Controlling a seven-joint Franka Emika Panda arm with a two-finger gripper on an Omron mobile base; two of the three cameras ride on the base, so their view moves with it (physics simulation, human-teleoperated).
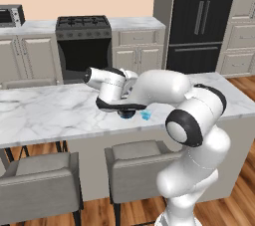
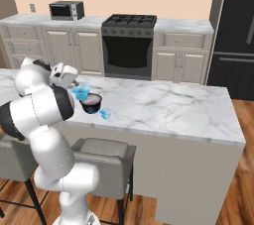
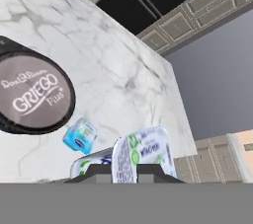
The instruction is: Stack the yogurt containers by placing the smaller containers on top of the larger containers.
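Pincer (image 3: 125, 171) clamped on smaller yogurt cup (image 3: 141, 156), hovering over marble table (image 3: 123, 85); other smaller cup (image 3: 80, 135) sits beside larger dark tub (image 3: 32, 94).

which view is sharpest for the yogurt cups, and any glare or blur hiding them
Hand view: sharpest, lid print readable on the held cup and the dark tub, no glare. Right base view: each smaller cup is a soft blue blob, evenly lit. Left base view: coarse, the arm covers most of it.
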